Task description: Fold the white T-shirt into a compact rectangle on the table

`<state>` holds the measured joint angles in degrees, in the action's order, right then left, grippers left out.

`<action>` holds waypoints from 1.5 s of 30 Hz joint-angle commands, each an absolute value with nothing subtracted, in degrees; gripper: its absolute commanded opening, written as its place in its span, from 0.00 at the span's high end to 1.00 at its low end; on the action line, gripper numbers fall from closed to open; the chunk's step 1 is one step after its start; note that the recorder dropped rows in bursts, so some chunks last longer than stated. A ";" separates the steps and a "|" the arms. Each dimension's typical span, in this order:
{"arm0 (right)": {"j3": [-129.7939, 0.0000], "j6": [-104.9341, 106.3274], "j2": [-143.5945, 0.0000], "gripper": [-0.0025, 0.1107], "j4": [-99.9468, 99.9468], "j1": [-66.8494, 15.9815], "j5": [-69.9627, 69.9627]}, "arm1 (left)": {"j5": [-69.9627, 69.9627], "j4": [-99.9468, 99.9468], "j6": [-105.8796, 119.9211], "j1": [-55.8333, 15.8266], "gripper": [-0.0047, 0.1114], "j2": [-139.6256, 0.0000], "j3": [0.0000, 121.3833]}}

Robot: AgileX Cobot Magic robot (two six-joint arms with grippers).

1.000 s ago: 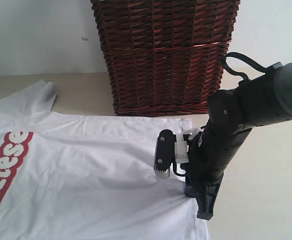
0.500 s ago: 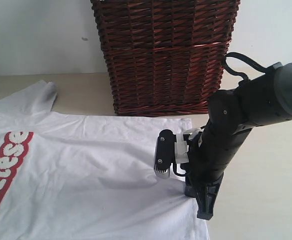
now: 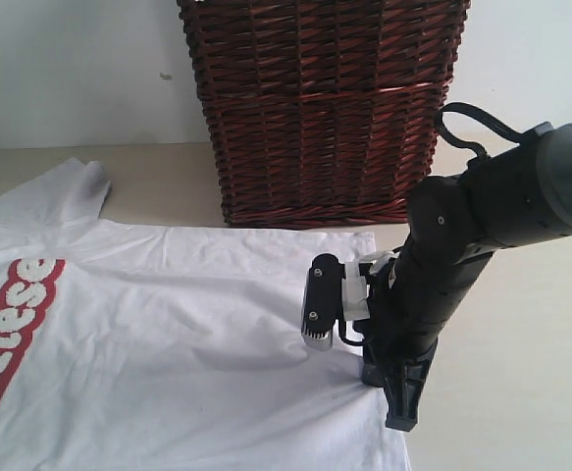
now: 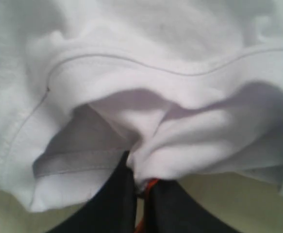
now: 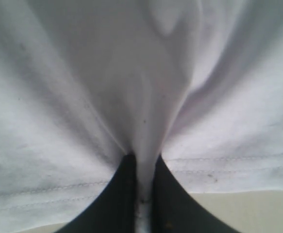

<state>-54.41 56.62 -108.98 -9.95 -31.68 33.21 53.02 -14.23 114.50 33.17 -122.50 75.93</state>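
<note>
The white T-shirt [image 3: 168, 334] lies spread on the table [image 3: 521, 392], its red lettering [image 3: 16, 314] at the left. My right gripper [image 3: 400, 417] points down at the shirt's right edge. In the right wrist view this gripper [image 5: 143, 160] is shut on a pinched ridge of the white T-shirt [image 5: 83, 97] just above the stitched hem. My left gripper [image 4: 140, 167] is outside the exterior view. Its wrist view shows it shut on a bunched fold of the white T-shirt [image 4: 146, 63] at a seamed edge. A red-orange bit shows between the fingers; I cannot tell what it is.
A dark red-brown wicker basket [image 3: 325, 108] stands at the back, close behind the shirt's far edge and my right arm [image 3: 482, 226]. Bare table [image 3: 158, 182] shows to the left of the basket and to the right of the arm.
The sleeve at the shirt's far left corner has shifted slightly. The right arm and its grip on the hem have not moved.
</note>
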 commanded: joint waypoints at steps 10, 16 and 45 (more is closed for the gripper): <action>-53.53 56.78 -109.96 0.98 -7.51 -31.29 31.66 | 55.19 -7.86 110.46 33.05 0.95 -125.39 74.05; -53.53 56.78 -109.96 0.98 -7.51 -31.29 31.66 | 56.65 -7.86 110.46 33.05 0.95 -125.39 74.05; -53.53 57.46 -80.13 0.98 -4.78 -16.10 37.83 | 53.90 -11.60 83.67 25.67 0.96 -91.77 74.05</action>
